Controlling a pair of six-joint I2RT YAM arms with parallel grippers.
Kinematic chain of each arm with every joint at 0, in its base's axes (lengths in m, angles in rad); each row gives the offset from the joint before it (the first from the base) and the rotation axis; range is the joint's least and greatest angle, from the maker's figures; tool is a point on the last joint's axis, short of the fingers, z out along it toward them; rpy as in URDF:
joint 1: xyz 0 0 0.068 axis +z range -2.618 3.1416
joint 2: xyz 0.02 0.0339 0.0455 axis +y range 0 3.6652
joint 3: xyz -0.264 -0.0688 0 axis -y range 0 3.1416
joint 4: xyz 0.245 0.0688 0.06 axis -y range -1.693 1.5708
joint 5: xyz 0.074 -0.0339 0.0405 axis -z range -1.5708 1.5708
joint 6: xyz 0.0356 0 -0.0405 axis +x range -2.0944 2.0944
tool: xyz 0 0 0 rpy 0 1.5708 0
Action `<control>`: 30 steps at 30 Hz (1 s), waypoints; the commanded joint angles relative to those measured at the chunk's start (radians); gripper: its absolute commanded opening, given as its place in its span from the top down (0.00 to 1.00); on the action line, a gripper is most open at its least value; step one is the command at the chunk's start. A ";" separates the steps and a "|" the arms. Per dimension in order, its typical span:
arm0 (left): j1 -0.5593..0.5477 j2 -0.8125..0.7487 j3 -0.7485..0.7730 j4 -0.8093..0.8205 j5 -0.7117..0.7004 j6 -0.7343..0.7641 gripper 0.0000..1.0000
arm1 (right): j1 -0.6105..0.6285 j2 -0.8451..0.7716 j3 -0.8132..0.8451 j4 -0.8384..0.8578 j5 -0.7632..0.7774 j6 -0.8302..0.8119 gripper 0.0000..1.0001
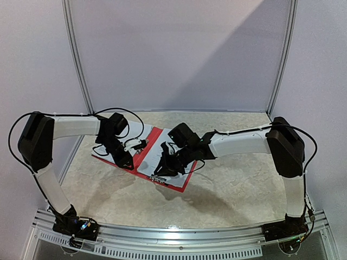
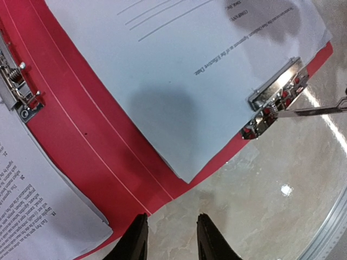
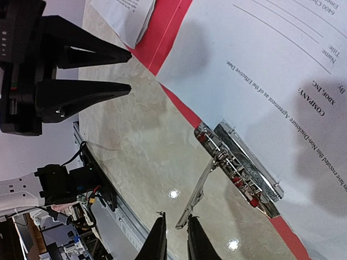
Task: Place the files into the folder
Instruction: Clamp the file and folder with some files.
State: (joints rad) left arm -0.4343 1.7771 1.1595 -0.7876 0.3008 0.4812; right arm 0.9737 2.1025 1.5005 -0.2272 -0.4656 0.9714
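Since the thin lever (image 3: 198,189) works the silver spring clip (image 3: 241,162) lying on the printed white files (image 2: 179,81), my right gripper (image 3: 175,216) brackets its tip, fingers nearly together, pinch unclear. My left gripper (image 2: 172,216) hangs unclenched and empty beside the glossy red folder (image 2: 81,146), which is spread open toward the tabletop's (image 3: 141,135) far edge.

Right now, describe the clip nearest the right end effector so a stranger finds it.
Find the open red folder between the arms. At its near edge a silver clip sits on the right-hand sheet. Only this clip's lever juts over the table.
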 commanded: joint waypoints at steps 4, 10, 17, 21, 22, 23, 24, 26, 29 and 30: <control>-0.006 0.027 -0.011 0.019 0.001 -0.006 0.69 | -0.012 0.037 0.005 -0.018 0.009 -0.008 0.90; -0.008 0.033 -0.012 0.023 -0.008 -0.004 0.69 | -0.018 0.034 -0.004 -0.039 0.021 -0.021 0.95; -0.015 0.059 -0.012 0.054 -0.094 0.000 0.69 | -0.024 0.027 -0.046 -0.048 0.035 -0.044 0.96; -0.018 0.074 -0.009 0.059 -0.118 0.006 0.69 | -0.025 0.030 -0.063 -0.051 0.050 -0.067 0.97; -0.021 0.079 -0.009 0.058 -0.120 0.006 0.69 | -0.024 0.035 -0.063 -0.070 0.058 -0.076 0.97; -0.023 0.086 -0.007 0.056 -0.121 0.008 0.69 | -0.025 0.040 -0.063 -0.082 0.064 -0.085 0.97; -0.026 0.094 -0.006 0.052 -0.126 0.011 0.69 | -0.025 0.045 -0.065 -0.089 0.066 -0.096 0.97; -0.033 0.106 -0.007 0.050 -0.136 0.018 0.70 | -0.026 0.052 -0.073 -0.095 0.075 -0.106 0.97; -0.035 0.121 -0.010 0.051 -0.137 0.021 0.70 | -0.026 0.056 -0.080 -0.111 0.102 -0.127 0.97; -0.035 0.127 -0.010 0.050 -0.136 0.020 0.70 | -0.026 0.061 -0.080 -0.117 0.110 -0.133 0.98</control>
State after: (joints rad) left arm -0.4538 1.8690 1.1595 -0.7437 0.1761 0.4892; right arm 0.9607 2.1166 1.4574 -0.2596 -0.4515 0.8886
